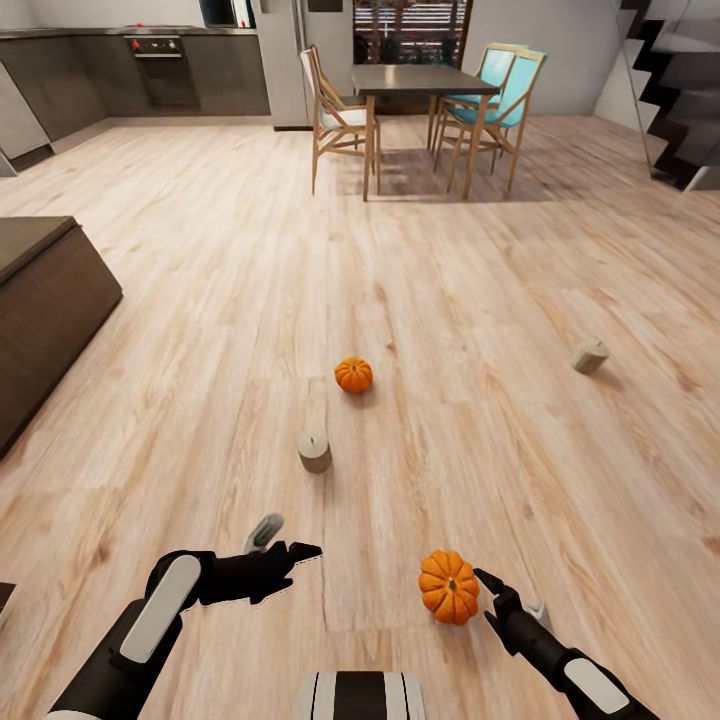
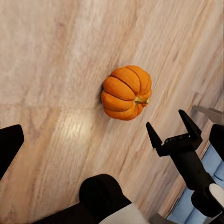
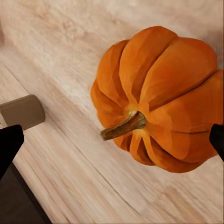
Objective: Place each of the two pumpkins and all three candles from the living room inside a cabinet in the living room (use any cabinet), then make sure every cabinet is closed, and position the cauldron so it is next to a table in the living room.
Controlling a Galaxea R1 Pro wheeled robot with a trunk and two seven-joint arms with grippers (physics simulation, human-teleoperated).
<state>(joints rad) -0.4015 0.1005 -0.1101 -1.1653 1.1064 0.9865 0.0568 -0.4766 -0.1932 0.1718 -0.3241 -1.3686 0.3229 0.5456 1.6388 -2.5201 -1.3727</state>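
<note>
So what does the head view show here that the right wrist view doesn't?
Head view alone: the far pumpkin, a tipped candle, the cabinet, the dining table, and both grippers, left and right. Right wrist view alone: the stem close up. Both: the near pumpkin and an upright candle on the floor.

Cabinet (image 1: 45,300) cut by frame edge; candle (image 3: 21,112) half cropped.
</note>
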